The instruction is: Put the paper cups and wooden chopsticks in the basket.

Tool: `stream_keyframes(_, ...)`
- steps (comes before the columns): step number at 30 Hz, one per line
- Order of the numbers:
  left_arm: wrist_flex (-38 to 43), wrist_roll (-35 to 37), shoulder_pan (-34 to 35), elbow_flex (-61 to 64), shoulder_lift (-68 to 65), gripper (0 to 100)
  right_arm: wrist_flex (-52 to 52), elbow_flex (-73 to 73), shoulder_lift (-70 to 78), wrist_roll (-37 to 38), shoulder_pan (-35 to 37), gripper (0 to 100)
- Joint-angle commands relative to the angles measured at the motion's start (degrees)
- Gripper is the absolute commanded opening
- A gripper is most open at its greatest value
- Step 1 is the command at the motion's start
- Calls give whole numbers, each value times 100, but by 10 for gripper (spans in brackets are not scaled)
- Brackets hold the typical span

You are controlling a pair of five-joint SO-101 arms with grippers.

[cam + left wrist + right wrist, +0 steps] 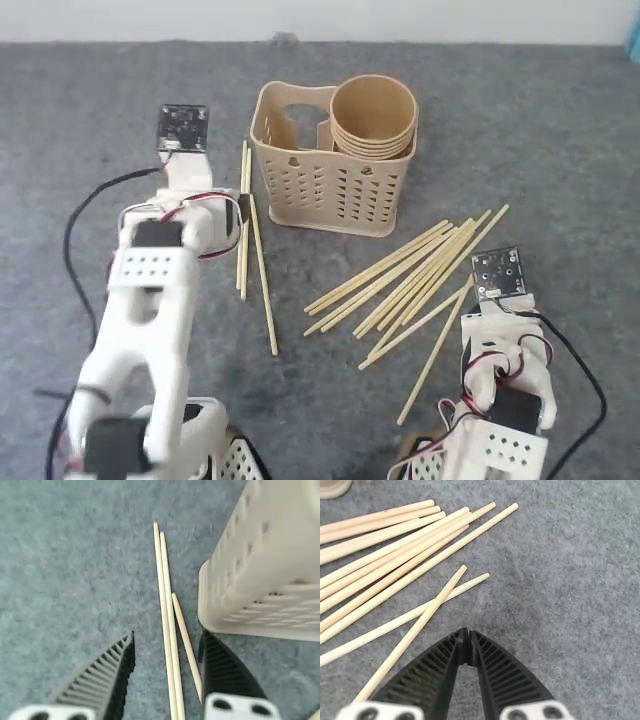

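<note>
A beige perforated basket [330, 185] stands at the back middle, with a stack of paper cups [373, 115] nested in its right half. Three wooden chopsticks [248, 225] lie on the grey mat just left of it. My left gripper [167, 636] hangs open over these chopsticks [166, 605], one finger on either side, with the basket's corner [260, 570] close by. A loose pile of several chopsticks [410, 275] lies to the basket's front right. My right gripper [468, 632] is shut on nothing, its tips beside two chopsticks [422, 612] at the pile's near edge.
Grey carpet-like mat [520, 130] covers the whole table. The left arm [150, 290] stands at the front left, the right arm [500, 400] at the front right. Open mat lies right of the pile and behind the basket.
</note>
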State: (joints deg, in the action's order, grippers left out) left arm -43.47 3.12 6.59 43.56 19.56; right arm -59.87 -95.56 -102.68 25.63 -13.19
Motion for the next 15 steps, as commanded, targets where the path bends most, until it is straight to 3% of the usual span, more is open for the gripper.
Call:
stream_keyframes(1, 237, 316, 35, -479, -624, 192, 75, -97, -66, 79, 40, 9)
stream_keyframes(15, -501, 967, 281, -2712, -3464, 192, 75, -97, -66, 79, 40, 9)
